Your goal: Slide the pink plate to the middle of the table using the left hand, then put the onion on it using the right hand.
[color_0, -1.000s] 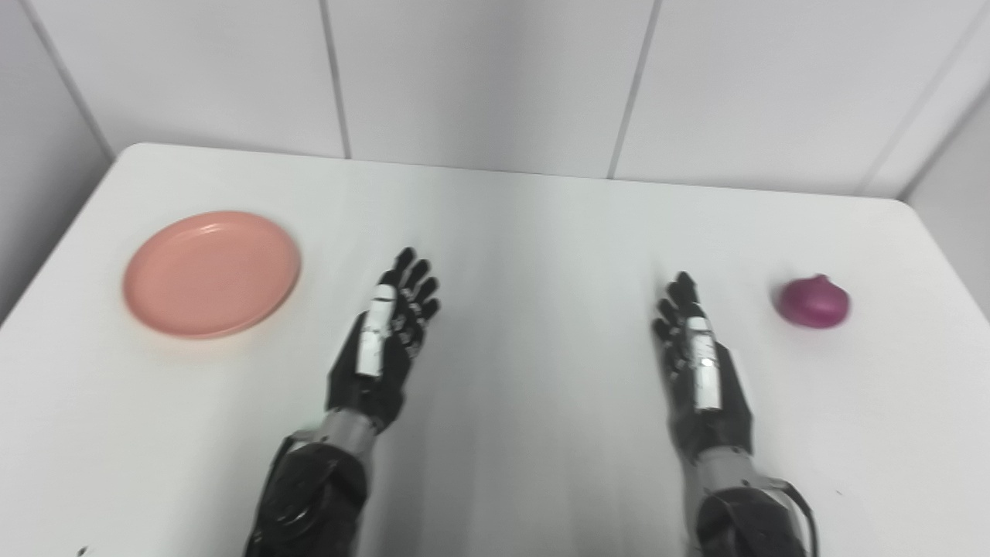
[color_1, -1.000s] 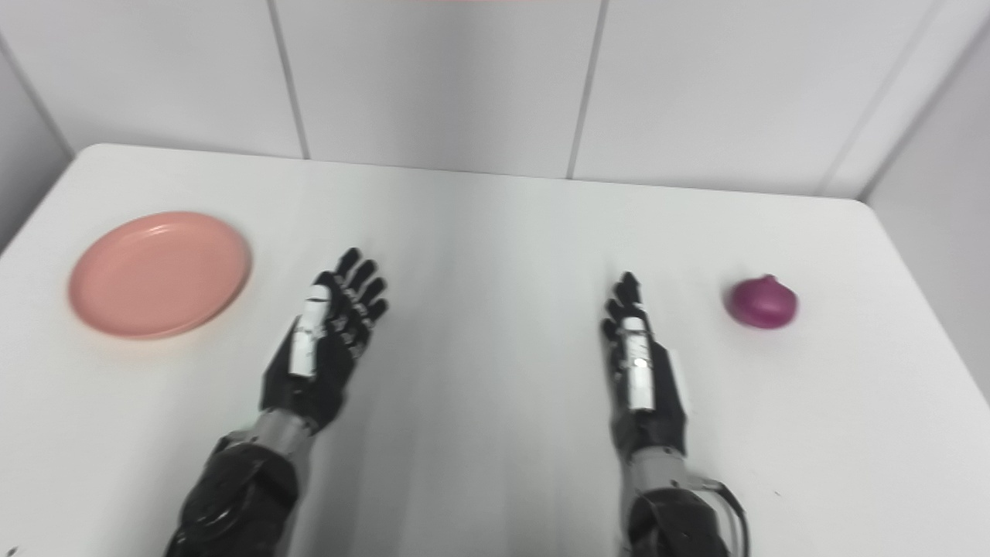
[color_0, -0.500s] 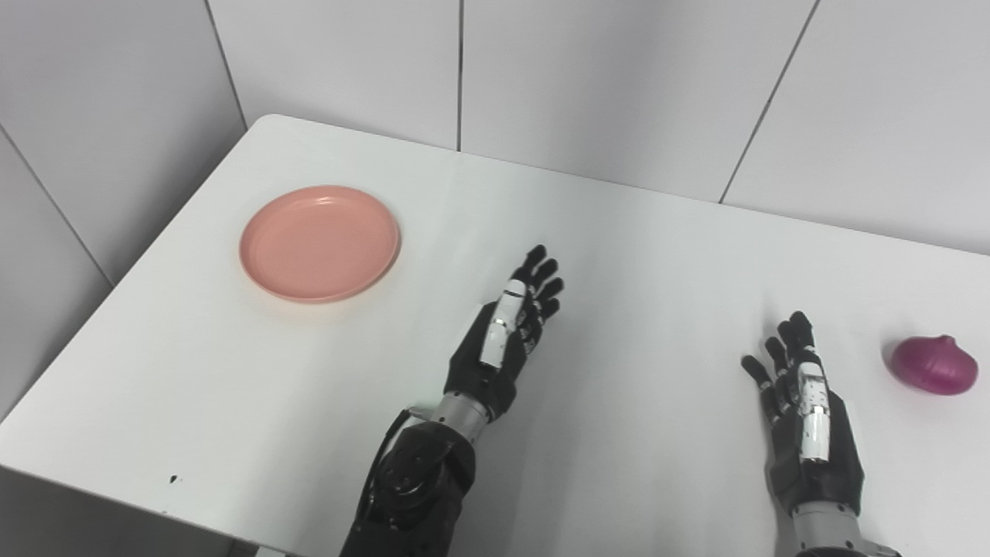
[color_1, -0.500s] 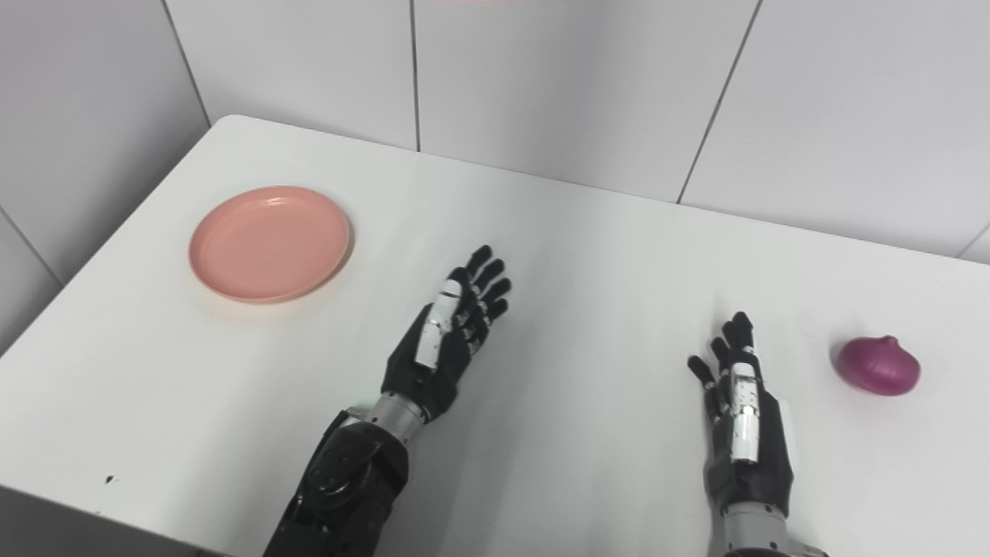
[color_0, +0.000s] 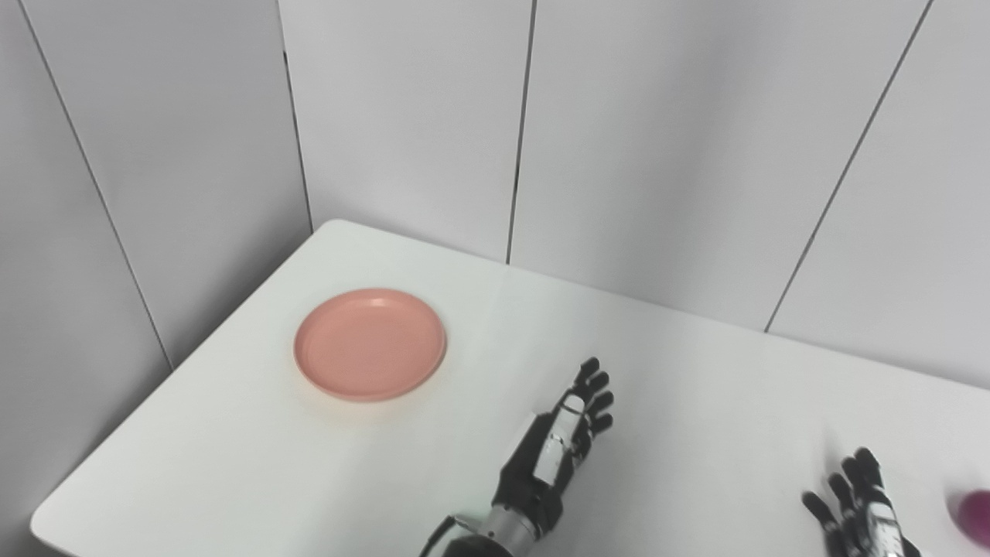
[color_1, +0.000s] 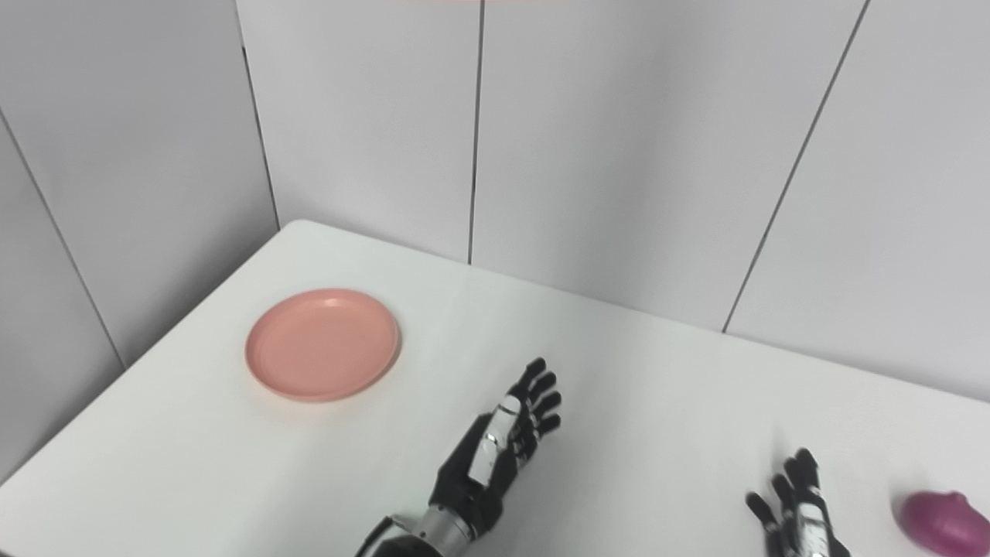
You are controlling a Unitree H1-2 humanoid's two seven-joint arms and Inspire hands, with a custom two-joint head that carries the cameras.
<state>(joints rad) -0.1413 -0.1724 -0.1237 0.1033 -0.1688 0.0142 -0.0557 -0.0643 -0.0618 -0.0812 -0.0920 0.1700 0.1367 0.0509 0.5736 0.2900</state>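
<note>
Only your camera has swung left and up since the earlier frame; nothing on the counter [color_1: 232, 464] has shifted. Your pink plate [color_1: 322, 344] sits toward the counter's far-left corner, apart from both hands. Your left robot hand [color_1: 499, 449] lies right of the plate and nearer you, fingers spread, holding nothing. Your right robot hand [color_1: 797, 510], well right of the plate at the frame's bottom edge, is splayed and empty too. Just right of it rests the purple onion [color_1: 940, 522].

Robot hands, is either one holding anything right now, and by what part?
Nothing is held. The left hand and right hand are open, apart from the round pink plate and purple onion.
</note>
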